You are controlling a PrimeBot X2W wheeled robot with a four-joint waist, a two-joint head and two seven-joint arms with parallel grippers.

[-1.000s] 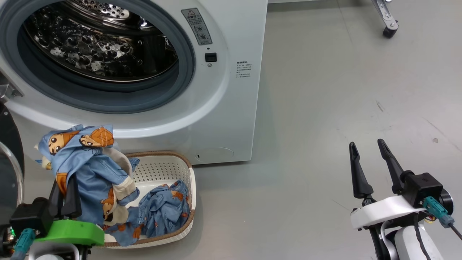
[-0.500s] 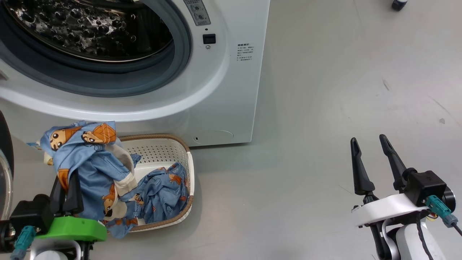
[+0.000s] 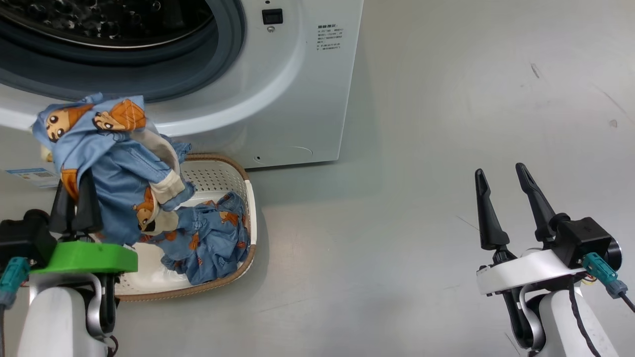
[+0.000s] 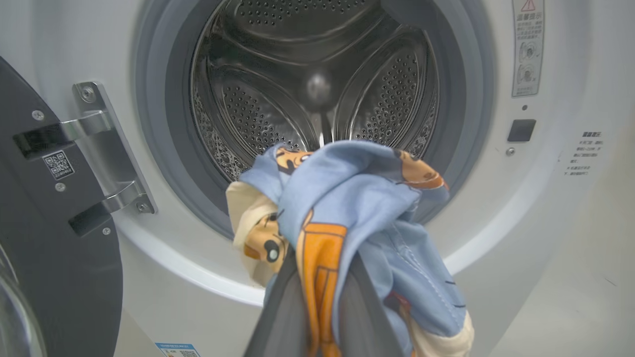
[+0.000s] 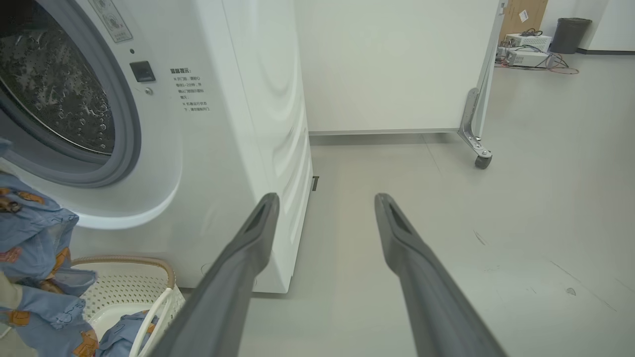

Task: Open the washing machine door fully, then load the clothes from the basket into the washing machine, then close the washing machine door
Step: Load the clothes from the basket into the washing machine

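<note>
The washing machine (image 3: 278,74) stands with its steel drum (image 4: 317,89) exposed. Its black-rimmed door (image 4: 59,258) is swung open to the left on a metal hinge (image 4: 99,148). My left gripper (image 3: 75,191) is shut on a light-blue garment (image 3: 114,163) with orange figures, held up in front of the drum mouth, above the basket (image 3: 218,171). The cloth covers the fingertips. Another piece of the clothes (image 3: 213,238) lies in the basket. My right gripper (image 3: 500,169) stands open and empty over the floor, far right of the machine.
The basket sits on the grey floor against the machine's lower front. A blue label (image 3: 30,174) shows at the machine's lower left. A white panel on casters (image 5: 482,161) stands behind the machine's right side, with a bin (image 5: 570,34) and equipment far back.
The head camera has tilted down, so the machine sits higher in the picture. My left gripper has moved the garment closer to the machine. The right gripper has stayed open.
</note>
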